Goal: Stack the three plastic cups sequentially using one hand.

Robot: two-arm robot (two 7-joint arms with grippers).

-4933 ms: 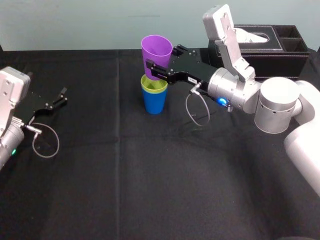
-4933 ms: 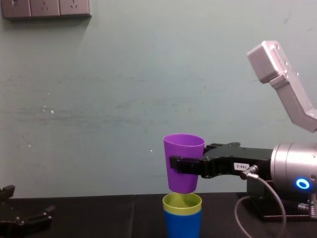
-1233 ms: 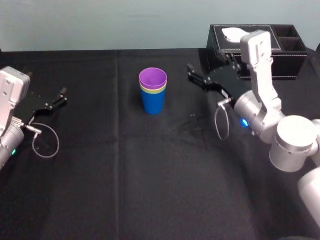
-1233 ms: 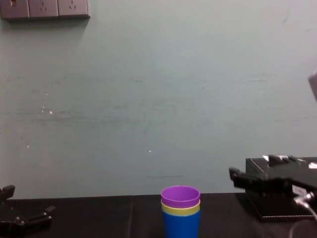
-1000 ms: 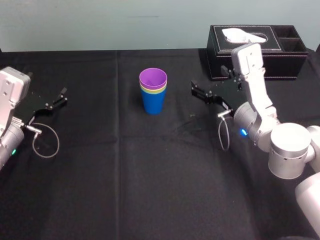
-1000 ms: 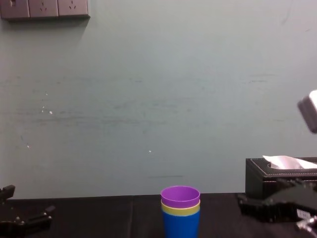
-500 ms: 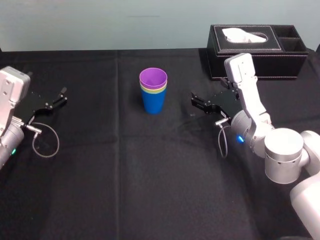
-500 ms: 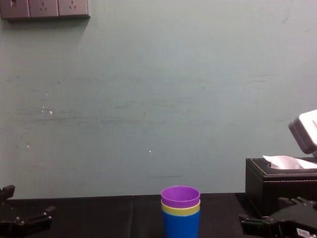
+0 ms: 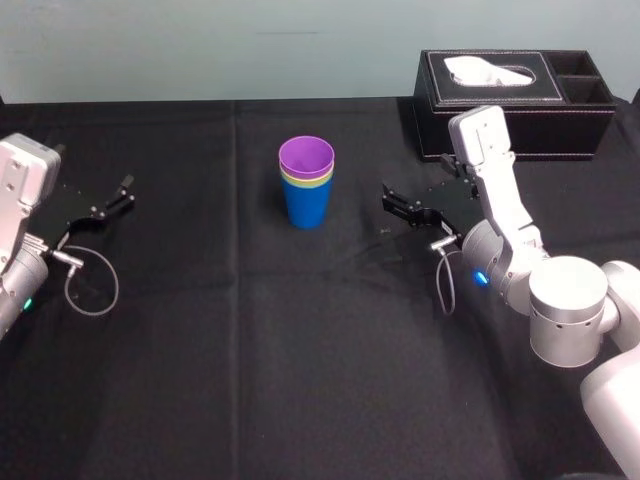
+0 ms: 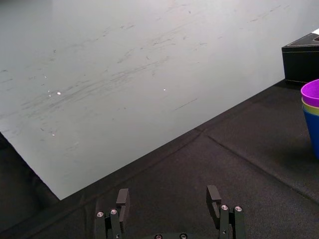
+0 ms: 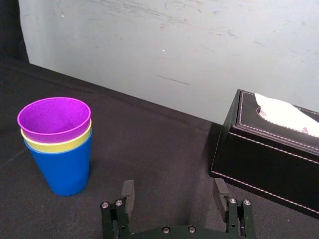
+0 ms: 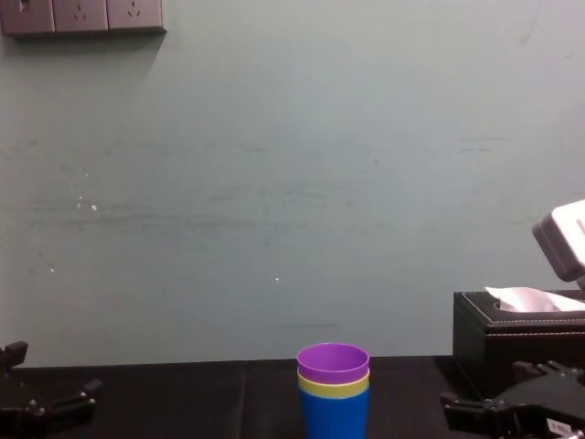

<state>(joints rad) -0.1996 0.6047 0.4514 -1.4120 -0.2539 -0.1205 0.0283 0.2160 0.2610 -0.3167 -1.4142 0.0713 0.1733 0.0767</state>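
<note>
My right gripper (image 9: 388, 203) hovers low over the black cloth (image 9: 300, 340), fingers spread and holding nothing, at 3 o'clock of the cups (image 9: 307, 185). They stand nested mid-table: the blue cup (image 11: 62, 169) undermost, the yellow cup (image 11: 60, 144) in it, the purple cup (image 11: 54, 119) on top. Bare cloth lies between us. The tissue box (image 9: 515, 100) sits near my gripper, at its 1 o'clock. My left gripper (image 9: 127, 192) lies spread at 9 o'clock, well apart. The head view gives the box's side compartments (image 9: 585, 78); the chest view, wall sockets (image 12: 84, 16) at 11 o'clock.
</note>
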